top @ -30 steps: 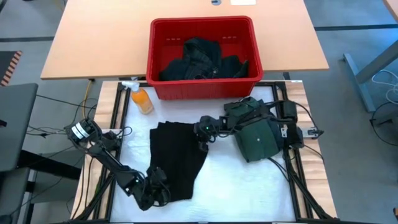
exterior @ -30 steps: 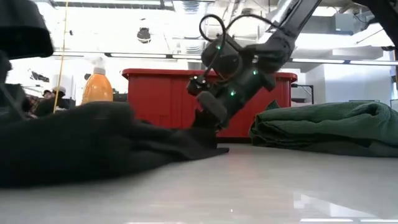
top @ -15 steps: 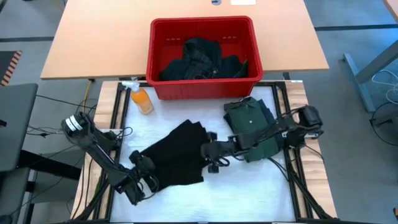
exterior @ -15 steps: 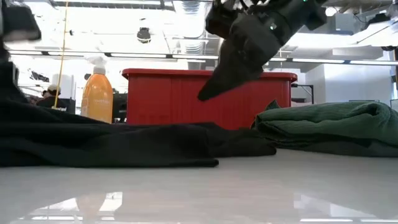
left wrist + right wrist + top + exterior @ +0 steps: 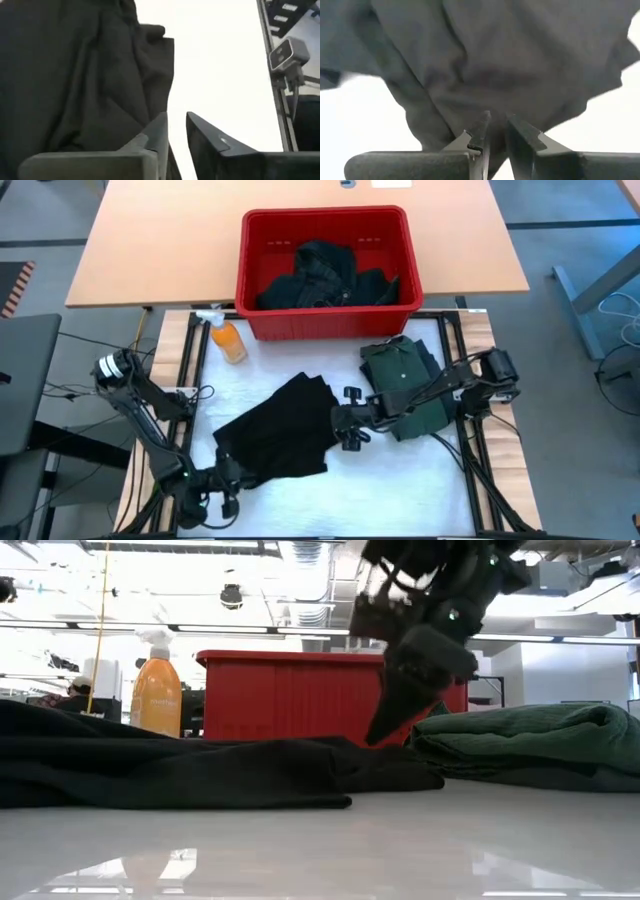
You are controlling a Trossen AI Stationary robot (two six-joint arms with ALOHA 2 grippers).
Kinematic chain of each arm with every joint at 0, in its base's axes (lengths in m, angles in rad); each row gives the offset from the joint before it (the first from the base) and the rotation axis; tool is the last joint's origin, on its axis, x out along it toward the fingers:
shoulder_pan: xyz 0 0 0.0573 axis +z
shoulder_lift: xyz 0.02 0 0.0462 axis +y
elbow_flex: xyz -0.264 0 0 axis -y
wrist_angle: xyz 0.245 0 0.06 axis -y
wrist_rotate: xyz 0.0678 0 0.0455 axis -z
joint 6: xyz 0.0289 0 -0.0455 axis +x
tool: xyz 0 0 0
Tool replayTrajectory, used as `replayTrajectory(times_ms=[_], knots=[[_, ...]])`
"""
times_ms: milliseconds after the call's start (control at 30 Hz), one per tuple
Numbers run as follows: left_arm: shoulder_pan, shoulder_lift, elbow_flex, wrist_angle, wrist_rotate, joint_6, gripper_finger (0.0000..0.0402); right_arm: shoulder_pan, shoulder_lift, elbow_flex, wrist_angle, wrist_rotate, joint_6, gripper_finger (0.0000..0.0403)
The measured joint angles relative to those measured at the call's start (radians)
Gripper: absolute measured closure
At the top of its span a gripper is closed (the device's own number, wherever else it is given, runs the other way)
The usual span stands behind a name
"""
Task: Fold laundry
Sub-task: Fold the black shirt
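Note:
A black garment lies flat and slanting on the white table top, shown also in the low view. My left gripper stands at its near left corner; its fingers are a narrow gap apart with nothing between them and the black cloth beside them. My right gripper hangs just above the garment's right edge, pointing down, its fingers narrowly apart over the cloth. A folded green shirt rests on the table to the right.
A red basket holding more dark laundry stands at the far side. An orange spray bottle stands at the far left corner of the work area. Bare white table lies near the front edge, right of the black garment.
The black garment, which lay lengthways from far to near, now lies slanting and wider across the table. My right gripper has gone toward the near edge and risen off the cloth. My left gripper has drawn back toward the near left corner and risen.

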Motion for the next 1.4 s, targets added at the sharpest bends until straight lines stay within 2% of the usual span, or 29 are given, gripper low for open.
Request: replayTrajectory(times_ms=[100,233,300,400,567,667,833,967,1100,1267,1400], knots=[[0.01,0.05,0.0,0.017,0.042,-0.027,0.0311,-0.003,0.001,-0.002,-0.023,-0.002,0.064,0.0321],[0.018,0.098,-0.001,0.022,0.042,-0.084,0.027,-0.02,-0.029,-0.005,-0.03,-0.002,0.161,0.0313],[0.02,0.11,0.0,0.033,0.05,-0.098,0.0252,-0.03,-0.039,-0.03,-0.009,-0.002,0.208,0.03],[0.02,0.114,0.009,0.037,0.115,-0.101,0.0232,-0.046,-0.048,-0.093,0.043,-0.008,0.29,0.027],[0.019,0.115,0.064,-0.026,0.156,-0.101,0.0224,-0.054,-0.054,-0.159,0.143,-0.011,0.406,0.021],[0.022,0.115,0.135,-0.139,0.156,-0.073,0.0229,-0.044,-0.054,-0.161,0.154,-0.012,0.428,0.0181],[0.022,0.115,0.204,-0.31,0.16,-0.148,0.0236,-0.022,-0.073,-0.161,0.156,-0.022,0.463,0.016],[0.028,0.115,0.177,-0.319,0.165,-0.27,0.0236,-0.008,-0.071,-0.161,0.155,-0.009,0.518,0.0162],[0.038,0.115,0.141,-0.28,0.174,-0.338,0.0227,0.004,-0.066,-0.161,0.153,0.012,0.534,0.0182],[0.045,0.115,0.1,-0.188,0.195,-0.337,0.0213,0.009,-0.066,-0.16,0.154,0.03,0.529,0.0239],[0.058,0.133,0.087,-0.193,0.236,-0.356,0.0211,0.007,-0.048,-0.16,0.154,0.035,0.529,0.0299]])
